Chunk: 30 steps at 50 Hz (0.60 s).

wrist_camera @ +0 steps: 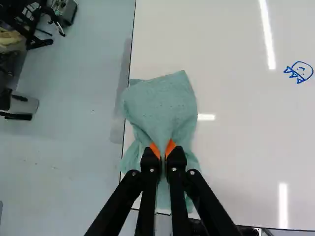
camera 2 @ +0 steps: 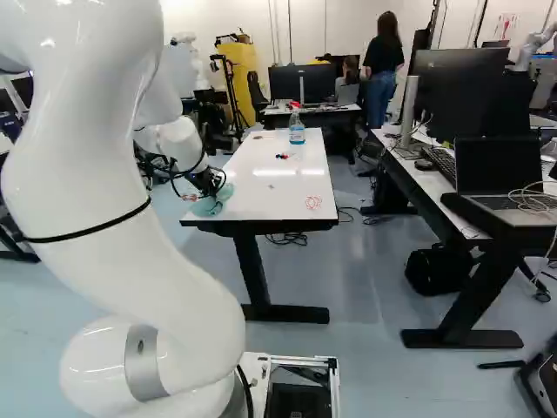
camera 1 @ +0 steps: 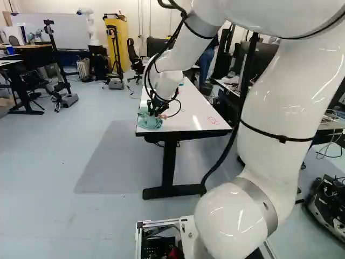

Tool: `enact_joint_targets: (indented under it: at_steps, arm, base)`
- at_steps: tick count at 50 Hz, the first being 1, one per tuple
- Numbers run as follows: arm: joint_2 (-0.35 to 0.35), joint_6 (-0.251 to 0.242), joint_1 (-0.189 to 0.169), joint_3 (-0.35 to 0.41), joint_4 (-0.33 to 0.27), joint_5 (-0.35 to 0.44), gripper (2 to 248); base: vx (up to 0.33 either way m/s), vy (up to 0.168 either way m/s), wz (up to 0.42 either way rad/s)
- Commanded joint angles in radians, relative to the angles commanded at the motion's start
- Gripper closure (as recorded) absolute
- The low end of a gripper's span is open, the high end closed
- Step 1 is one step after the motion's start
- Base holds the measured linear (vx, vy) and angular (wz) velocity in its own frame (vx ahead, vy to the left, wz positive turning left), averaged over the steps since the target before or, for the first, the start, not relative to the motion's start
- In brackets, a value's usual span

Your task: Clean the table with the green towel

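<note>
Right now, with the pincer (wrist_camera: 163, 149) clamped on the green towel (wrist_camera: 160, 103) at the near left corner of the white table (wrist_camera: 236, 157), could drag cloth over the side if swept outward.

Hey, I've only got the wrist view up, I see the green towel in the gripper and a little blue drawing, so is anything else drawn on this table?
Observer: Yes, the right base view shows a red drawing on the table, close to the end nearest the base.
Operator: Okay, and is anything standing on it that I'd need to watch for?
Observer: A spray bottle with a red top stands near the far end.
</note>
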Motion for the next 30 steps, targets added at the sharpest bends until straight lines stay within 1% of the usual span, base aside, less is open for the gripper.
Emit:
enact_joint_targets:
  at_steps: [21,30]
  arm:
    - [0.058,0.000,-0.001,0.012,0.000,0.000,220]
    - [0.086,0.000,-0.016,0.017,0.000,0.000,220]
  base:
    - [0.000,0.000,0.000]
    - [0.000,0.000,0.000]
